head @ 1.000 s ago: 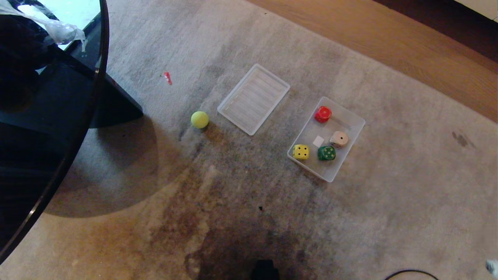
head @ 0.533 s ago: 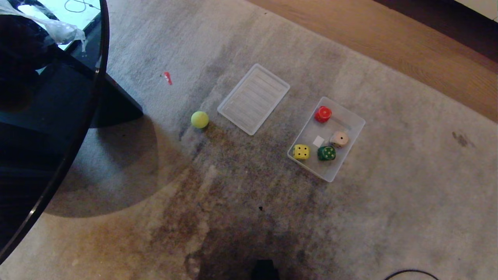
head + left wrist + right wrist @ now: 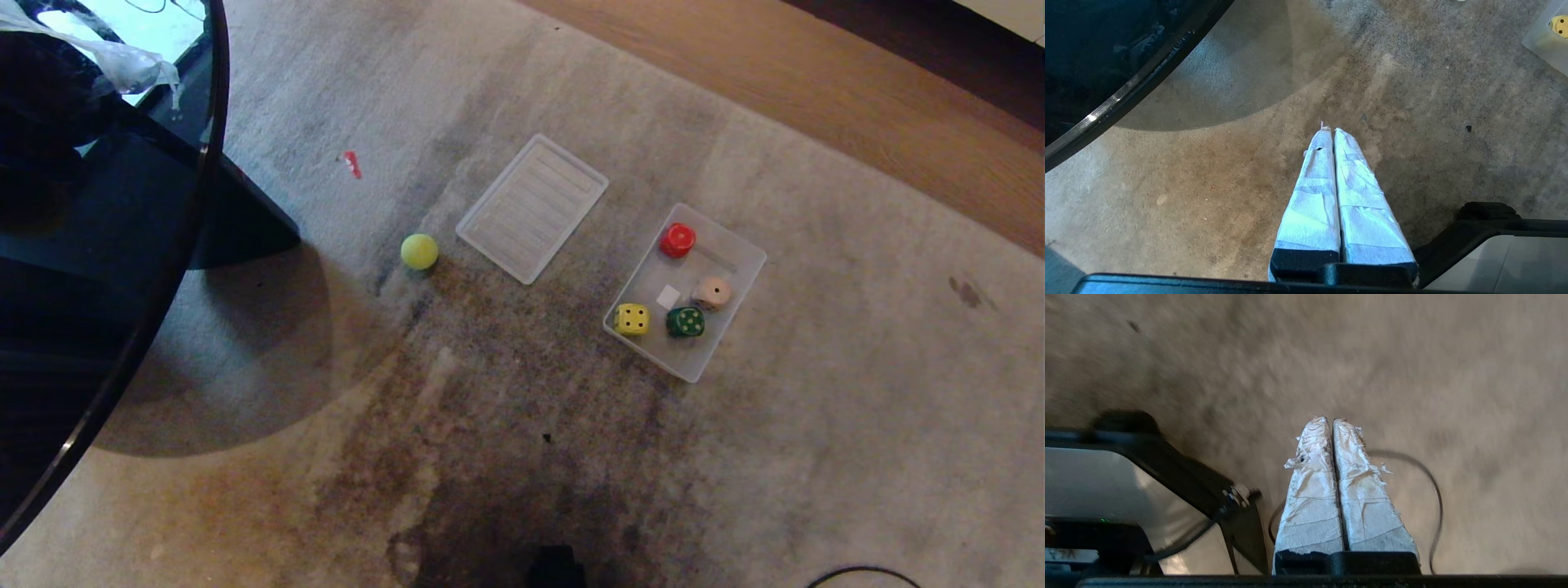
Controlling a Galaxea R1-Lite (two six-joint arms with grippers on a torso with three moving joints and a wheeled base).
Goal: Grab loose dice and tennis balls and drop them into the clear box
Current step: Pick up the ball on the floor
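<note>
Yellow-green tennis ball (image 3: pixel 419 251) loose on rug, beside ribbed lid (image 3: pixel 531 207) | four dice in clear box (image 3: pixel 735 253) | left tool (image 3: pixel 1333 131), right tool (image 3: pixel 1330 421) closed, empty | next: reach ball, open, grasp

A stained grey carpet (image 3: pixel 816 425) covers the floor. Directly on it lie a tennis ball (image 3: pixel 419 251), a ribbed lid (image 3: pixel 532 207), the clear box (image 3: pixel 739 249), a small red scrap (image 3: pixel 352 163), perhaps a wrapper, and a black cable (image 3: pixel 861 574).

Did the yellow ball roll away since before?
No. The ball sits in the same spot beside the lid on the carpet.
</note>
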